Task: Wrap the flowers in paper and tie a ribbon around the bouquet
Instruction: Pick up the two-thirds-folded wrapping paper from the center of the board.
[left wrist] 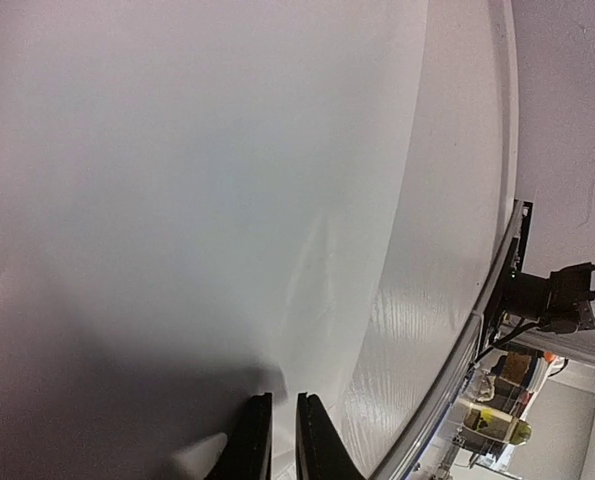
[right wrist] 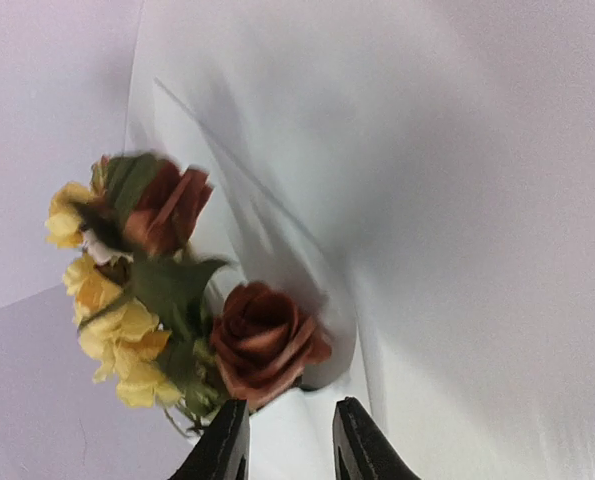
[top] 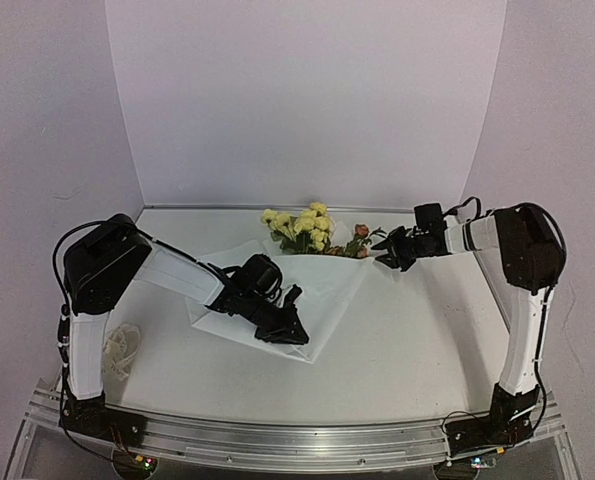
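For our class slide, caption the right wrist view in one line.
Open right gripper beside flowers lying on white paper.

We look into a pale, lilac-tinted booth: a plain back wall [top: 307, 100], with a left panel [top: 37, 120] and a right panel [top: 567, 90] angling in toward it. The white matte surface [top: 427, 350] is lit softly and evenly, with only faint shadows. A ribbed aluminium rail [top: 297, 440] runs along its near edge. In the left wrist view, a cluttered room corner [left wrist: 502, 400] shows beyond that edge.

One paper [top: 329, 292], apparently two brown blooms [right wrist: 267, 342]
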